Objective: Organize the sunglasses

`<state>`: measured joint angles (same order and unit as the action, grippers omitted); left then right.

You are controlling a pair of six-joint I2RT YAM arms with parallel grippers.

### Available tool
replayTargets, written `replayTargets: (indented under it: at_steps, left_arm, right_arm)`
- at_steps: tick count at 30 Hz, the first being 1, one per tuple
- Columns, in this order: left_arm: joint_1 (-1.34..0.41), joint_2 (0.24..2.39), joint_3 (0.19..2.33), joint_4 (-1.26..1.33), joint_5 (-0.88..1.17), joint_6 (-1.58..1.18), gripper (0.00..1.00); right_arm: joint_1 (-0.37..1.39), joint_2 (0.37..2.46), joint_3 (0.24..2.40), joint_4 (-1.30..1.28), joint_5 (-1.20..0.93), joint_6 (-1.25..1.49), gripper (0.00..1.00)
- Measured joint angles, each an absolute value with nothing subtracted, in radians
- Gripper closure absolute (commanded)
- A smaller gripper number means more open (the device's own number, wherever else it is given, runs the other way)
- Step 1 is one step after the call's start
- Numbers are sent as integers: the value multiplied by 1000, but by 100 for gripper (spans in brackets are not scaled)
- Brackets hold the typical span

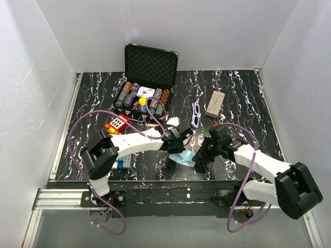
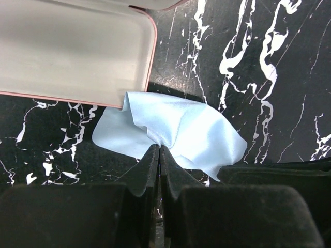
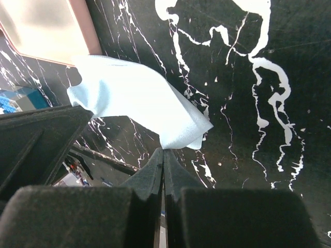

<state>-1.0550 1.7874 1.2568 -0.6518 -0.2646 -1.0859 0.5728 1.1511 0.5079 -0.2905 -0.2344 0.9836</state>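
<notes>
Our left pincer and right pincer both pinch the blue cloth. The white sunglasses look light and breakable, so we should grab the frame.

The left arm and right arm are white shells between bulky black joint housings, with a left purple cable looping at nine o'clock, a right purple cable at six, and matte-black wedge fingers on the left end effector and right end effector.

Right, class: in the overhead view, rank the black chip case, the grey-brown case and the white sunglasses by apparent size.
Largest to smallest:
1. black chip case, open, clearly largest
2. grey-brown case
3. white sunglasses, about that case's length but slimmer
</notes>
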Motion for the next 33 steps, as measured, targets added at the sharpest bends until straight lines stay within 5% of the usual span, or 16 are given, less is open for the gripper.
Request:
replayTargets:
  at_steps: [26,30,33]
  left_arm:
    - [-1055,1721,1217,-688,-273,-1092,99]
    - [-1055,1738,1217,-691,-273,-1090,90]
    - [-1055,1744,1217,-699,-273,-1087,72]
  right_arm:
    - [575,1140,424,-255,-288,996,87]
    - [579,1184,418,-224,-294,999,74]
    - [581,1185,414,-212,-294,1002,67]
